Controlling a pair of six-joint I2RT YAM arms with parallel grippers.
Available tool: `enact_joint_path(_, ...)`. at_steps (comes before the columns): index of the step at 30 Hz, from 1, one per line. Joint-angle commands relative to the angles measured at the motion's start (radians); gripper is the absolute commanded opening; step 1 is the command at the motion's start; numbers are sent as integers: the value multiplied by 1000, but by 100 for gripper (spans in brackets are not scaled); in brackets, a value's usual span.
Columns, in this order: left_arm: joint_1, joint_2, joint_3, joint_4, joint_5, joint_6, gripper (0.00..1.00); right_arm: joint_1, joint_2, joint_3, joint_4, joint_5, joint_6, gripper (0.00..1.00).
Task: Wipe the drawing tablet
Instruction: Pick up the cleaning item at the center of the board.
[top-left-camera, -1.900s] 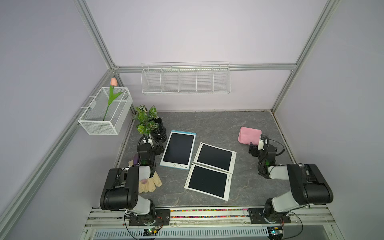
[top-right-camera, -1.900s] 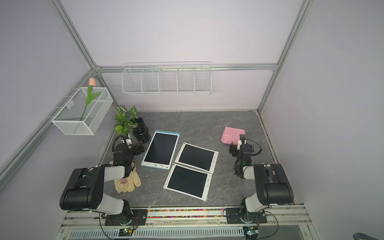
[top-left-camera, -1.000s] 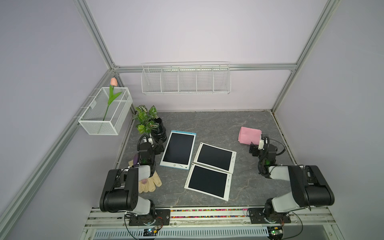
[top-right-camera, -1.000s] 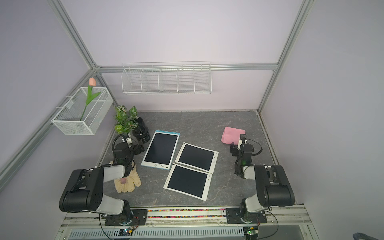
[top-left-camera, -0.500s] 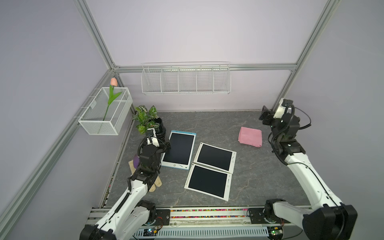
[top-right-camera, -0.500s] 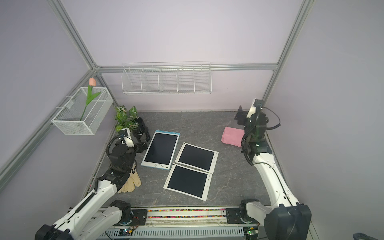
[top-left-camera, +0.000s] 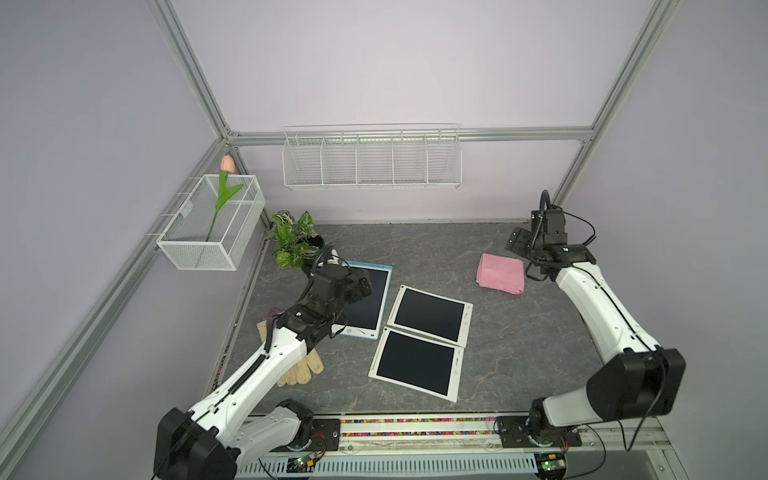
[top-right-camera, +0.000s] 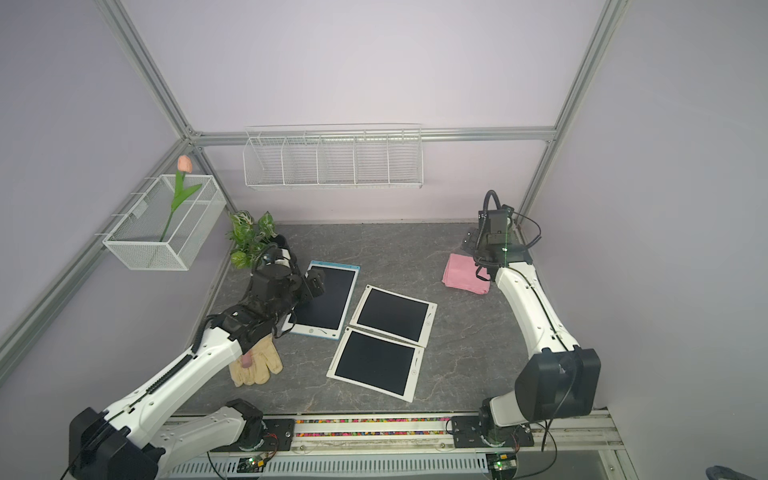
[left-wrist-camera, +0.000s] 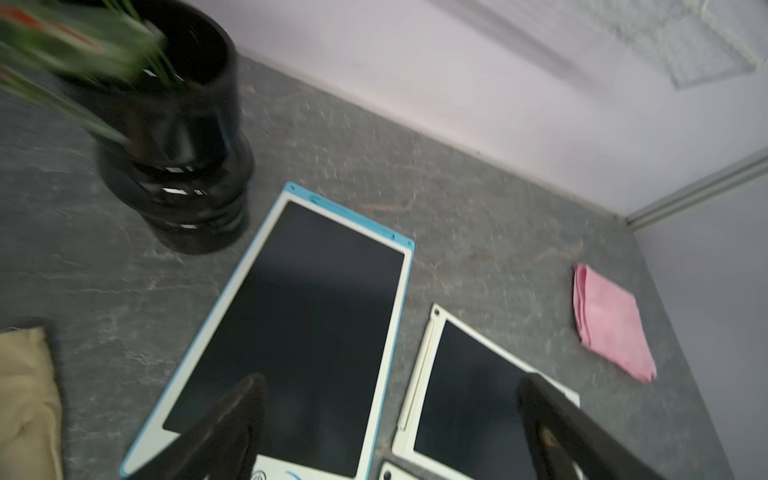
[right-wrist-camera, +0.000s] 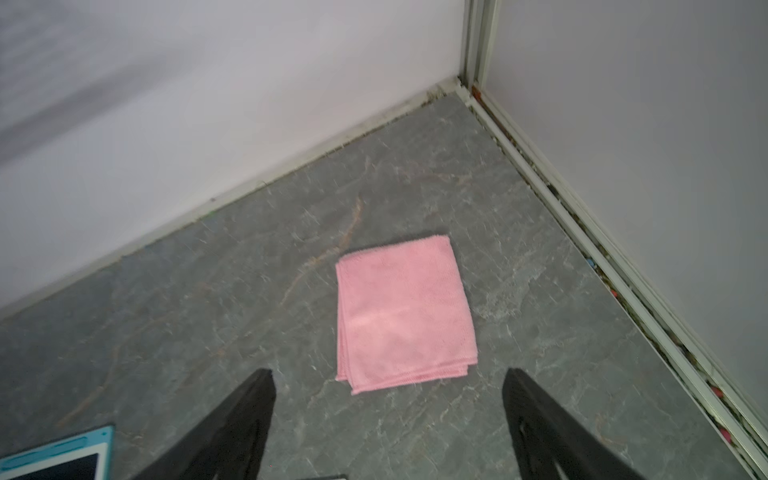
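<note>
Fingers (left-wrist-camera: 232, 415) spread wide and holding nothing, the left gripper (left-wrist-camera: 392, 386) hovers over the blue-framed, black-screened drawing tablet (left-wrist-camera: 299, 332) lying flat on the grey marbled tabletop (top-left-camera: 415, 249) beside two white-framed tablets (top-left-camera: 428, 313), while the right gripper (right-wrist-camera: 388, 374), likewise released, hangs near the folded pink microfibre cloth (right-wrist-camera: 403, 316).

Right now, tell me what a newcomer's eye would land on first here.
Three dark-screened drawing tablets lie mid-table: a blue-framed tablet nearest the potted plant, two white-framed tablets beside it. The folded pink cloth stands out at the far right, and a pink tulip rises from the wire basket on the left wall.
</note>
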Motion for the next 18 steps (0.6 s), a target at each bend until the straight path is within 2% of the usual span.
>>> enact_joint_path(1,-35,40,47,-89,18,0,96,-14,114,83,-180,-2,51,89)
enact_joint_path(5,-38,148,90,-97,98,38,90,-34,323,251,-383,-76,62,90)
enact_joint_path(7,-38,215,134,-114,136,54,88,-37,382,284,-375,-105,27,94)
enact_joint_path(12,-38,345,222,-130,212,71,86,-97,529,399,-432,-185,7,96)
enact_joint_path(18,-38,407,283,-119,255,58,86,-112,681,543,-507,-236,-38,97)
